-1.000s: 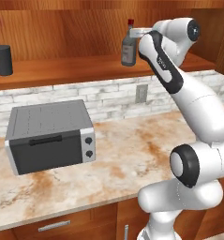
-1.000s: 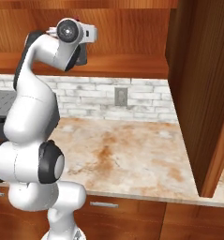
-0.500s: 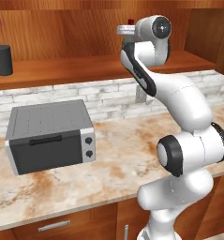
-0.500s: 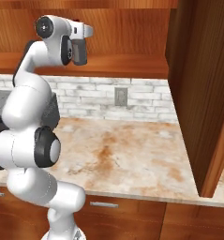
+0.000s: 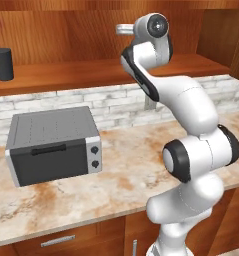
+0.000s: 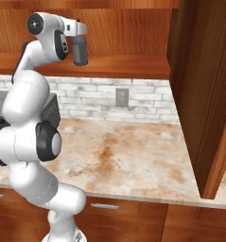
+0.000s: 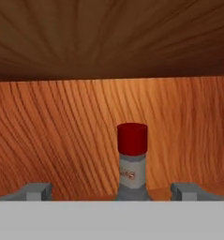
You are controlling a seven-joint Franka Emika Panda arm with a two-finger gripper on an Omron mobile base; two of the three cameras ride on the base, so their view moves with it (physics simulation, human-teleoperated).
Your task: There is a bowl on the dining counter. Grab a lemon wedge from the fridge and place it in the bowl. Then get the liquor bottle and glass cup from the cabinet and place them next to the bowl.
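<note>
Gaping wide, gripper (image 7: pixel 111 191) straddles liquor bottle (image 7: pixel 132 164), untouched.

Non-task items on the wall counter

A grey toaster oven (image 5: pixel 53 145) with two knobs stands on the marble counter (image 5: pixel 116 185), near the white brick backsplash (image 6: pixel 143 97). A wall outlet (image 6: pixel 121 97) is set in the backsplash. Drawers with silver handles (image 6: pixel 105 206) sit beneath the counter edge.
</note>
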